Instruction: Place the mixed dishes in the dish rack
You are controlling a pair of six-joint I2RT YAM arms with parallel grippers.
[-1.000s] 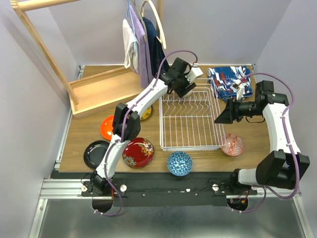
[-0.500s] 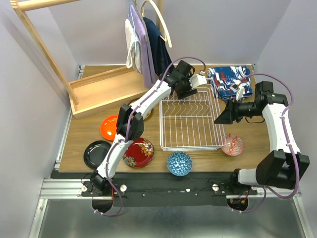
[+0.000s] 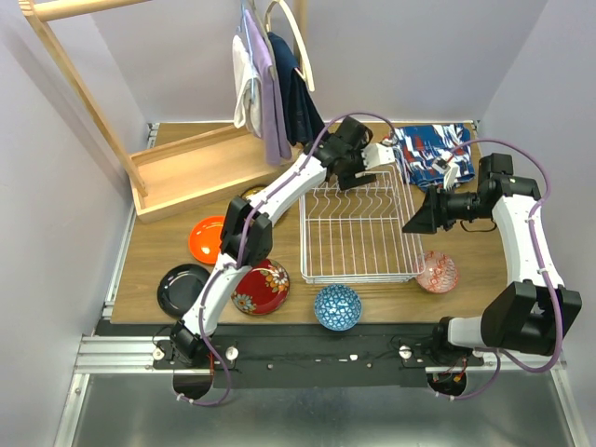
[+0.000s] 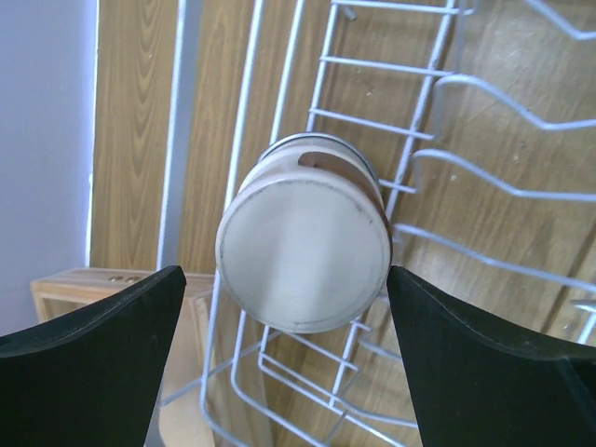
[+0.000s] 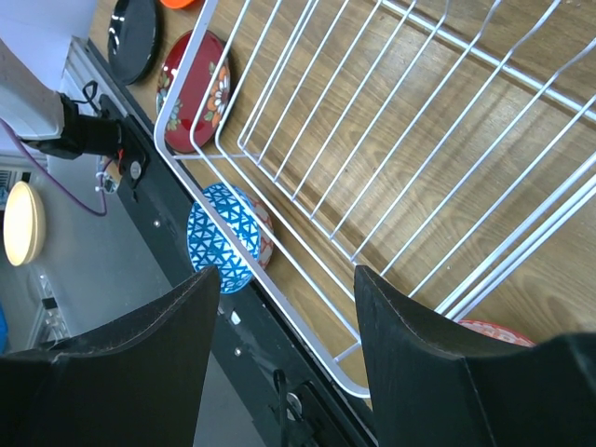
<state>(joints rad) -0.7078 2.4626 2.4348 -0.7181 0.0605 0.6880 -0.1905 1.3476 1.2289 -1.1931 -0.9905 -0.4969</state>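
A grey-beige cup (image 4: 303, 250) stands upside down on the wires in a far corner of the white dish rack (image 3: 358, 278). My left gripper (image 4: 285, 270) is right above it with jaws wide either side, a gap showing on the left; in the top view the left gripper (image 3: 374, 156) is over the rack's far end. My right gripper (image 3: 416, 219) is open and empty over the rack's right rim (image 5: 307, 270). Orange plate (image 3: 203, 239), black plate (image 3: 182, 288), red floral plate (image 3: 260, 286), blue bowl (image 3: 337, 306) and pink bowl (image 3: 437, 272) lie on the table. A yellow-patterned plate (image 3: 251, 194) is mostly hidden under my left arm.
A blue-red patterned cloth (image 3: 433, 154) lies at the far right behind the rack. A wooden frame (image 3: 186, 168) stands at the far left with clothes (image 3: 270, 84) hanging over it. The right wrist view shows the blue bowl (image 5: 228, 237) and the table's front rail.
My left gripper has moved right and lower along the rack's far end, with its wrist turned. The hanging clothes have shifted a little. My right arm has not moved.
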